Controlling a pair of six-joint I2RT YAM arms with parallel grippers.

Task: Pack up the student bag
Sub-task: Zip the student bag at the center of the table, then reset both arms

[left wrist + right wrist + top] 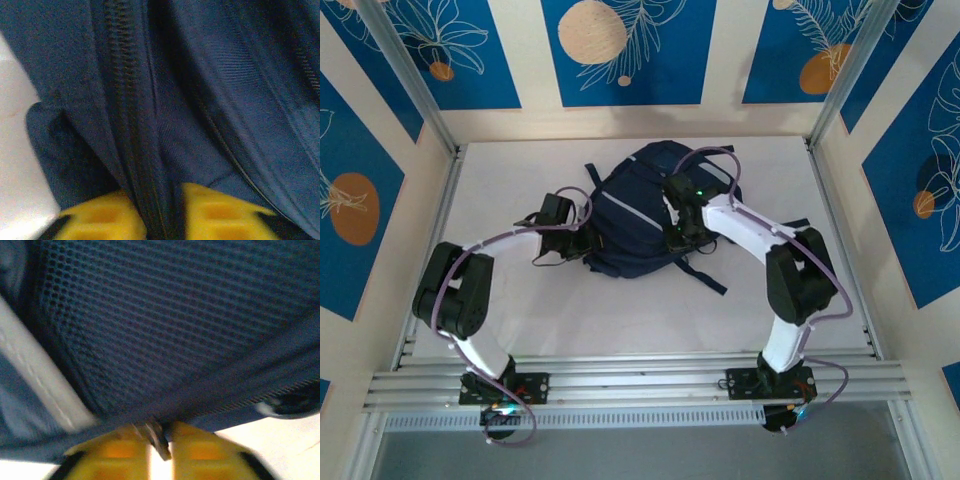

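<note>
The student bag [638, 190], dark navy with a light grey diagonal stripe [623, 213], lies in the middle of the white table [620, 320]. My left gripper [583, 240] is at the bag's left edge. In the left wrist view its yellow fingers [105, 217] stand slightly apart, and a fold of navy fabric with a black zipper [125, 100] runs between them. My right gripper [677, 234] is at the bag's right side. In the right wrist view it [161, 452] is open under the mesh panel [165, 320], with a small metal zipper pull [159, 440] hanging loose in the gap.
Black straps [705, 275] trail from the bag toward the near right. Aluminium rails [640, 380] run along the table's front edge, and patterned blue walls close in the back and both sides. Bare white table lies in front of the bag.
</note>
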